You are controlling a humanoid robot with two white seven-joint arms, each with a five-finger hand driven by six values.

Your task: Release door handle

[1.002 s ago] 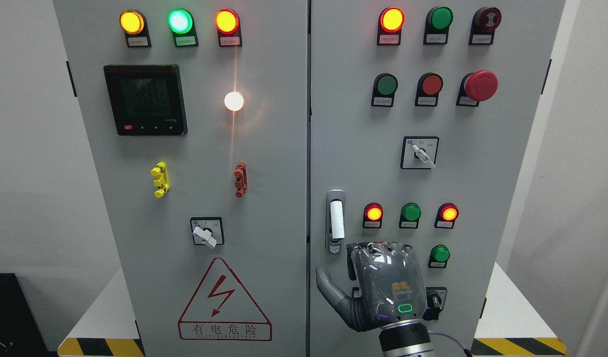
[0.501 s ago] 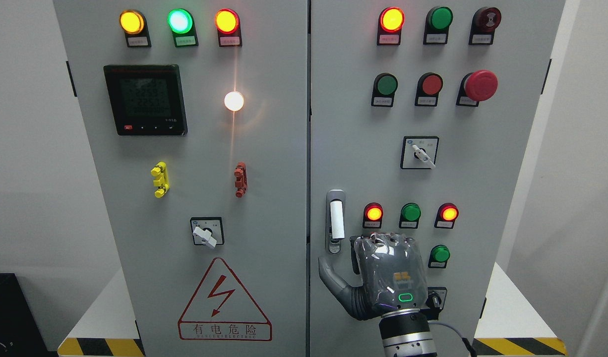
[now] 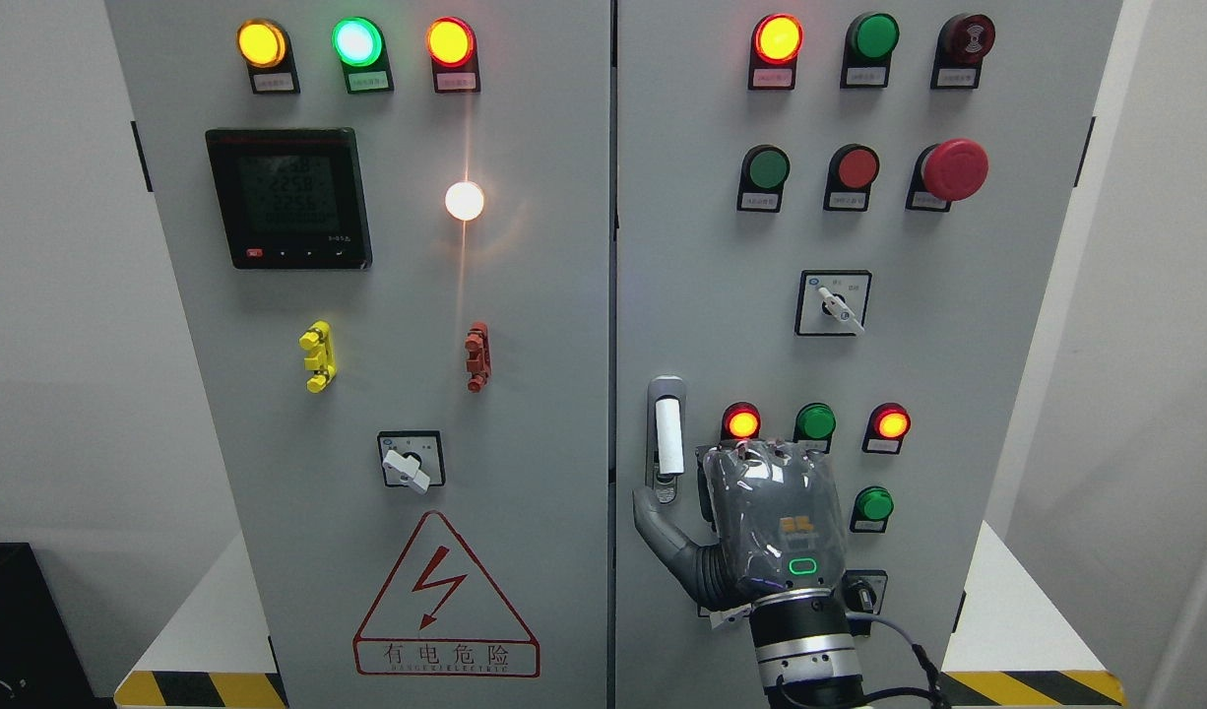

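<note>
Right hand (image 3: 766,527) is up against the right door of the cabinet (image 3: 702,246), its back to my camera, so I can't tell from here whether the fingers are curled or flat against the panel. What I can see is the thumb (image 3: 663,532) sticking out to the left, its tip just below the lower end of the door handle (image 3: 668,438). It doesn't look wrapped around anything.

That handle, a white lever in a metal housing, stands upright near the left edge of the right door, and its full length shows bare. So I read the handle as not yet released.

To finish this cleanly, I want the thumb up on the catch at the lever's foot. I'd keep moving the hand up to the handle, not sideways.

Sideways is where trouble lies: the red indicator lamp (image 3: 741,423) and green push button (image 3: 815,421) sit right at the knuckles, another green button (image 3: 873,504) is just to the right, and a black knob (image 3: 864,594) peeks out by the wrist. Brushing any of them could switch something.

Left arm isn't showing.
</note>
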